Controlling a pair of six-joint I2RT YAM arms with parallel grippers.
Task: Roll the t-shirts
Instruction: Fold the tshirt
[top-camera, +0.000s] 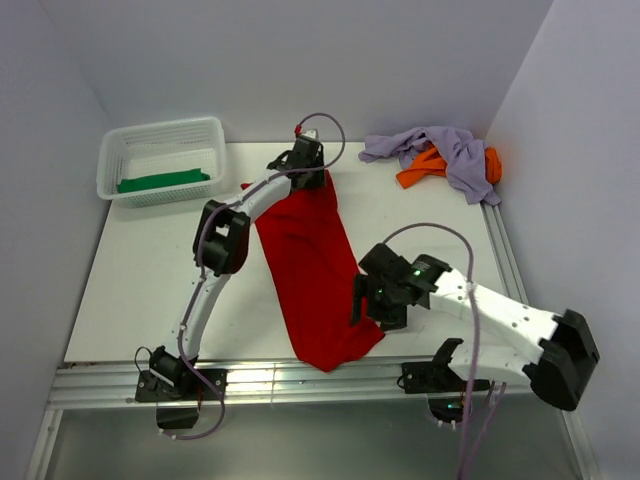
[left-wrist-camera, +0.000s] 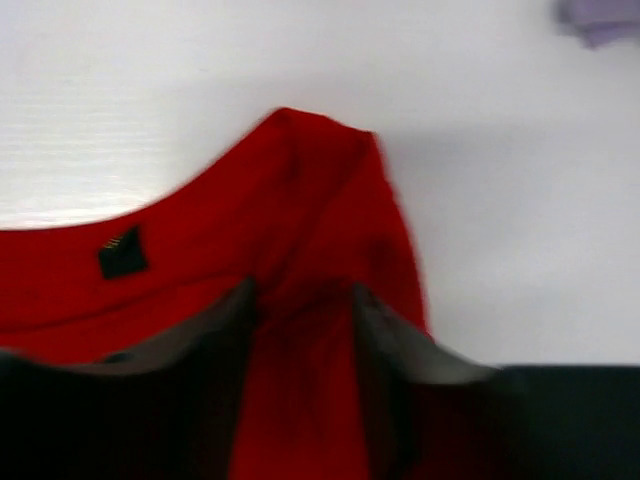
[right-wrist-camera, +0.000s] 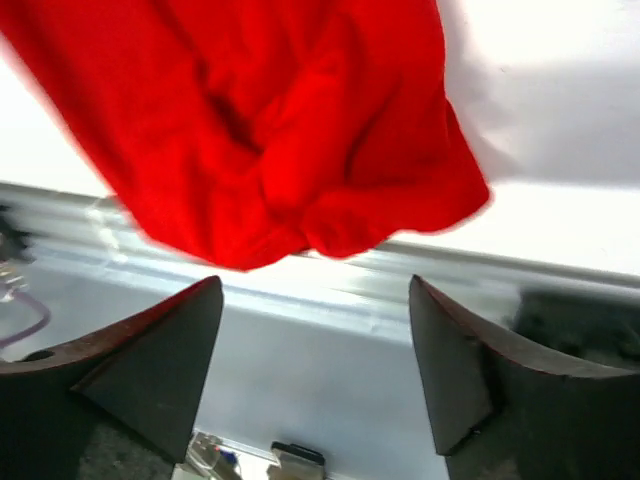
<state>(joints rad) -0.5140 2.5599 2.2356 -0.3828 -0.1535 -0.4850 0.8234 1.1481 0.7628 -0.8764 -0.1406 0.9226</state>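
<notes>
The bright red t-shirt (top-camera: 310, 270) lies in a long folded strip from the table's far middle to its near edge. My left gripper (top-camera: 312, 172) is at the collar end. In the left wrist view the gripper (left-wrist-camera: 300, 290) has its fingers apart, with red cloth (left-wrist-camera: 300, 200) showing between them. My right gripper (top-camera: 357, 300) hovers at the shirt's near right side. In the right wrist view it (right-wrist-camera: 315, 285) stands wide open and empty. The bunched hem (right-wrist-camera: 270, 130) lies just beyond its tips. A green t-shirt (top-camera: 163, 181) lies in the basket. Lavender (top-camera: 450, 150) and orange (top-camera: 425, 170) t-shirts are piled at the far right.
The white mesh basket (top-camera: 160, 128) stands at the far left corner. A metal rail (top-camera: 300, 380) runs along the table's near edge, and the red hem reaches it. Walls close in at the back and on both sides. A black label (left-wrist-camera: 122, 252) sits inside the collar.
</notes>
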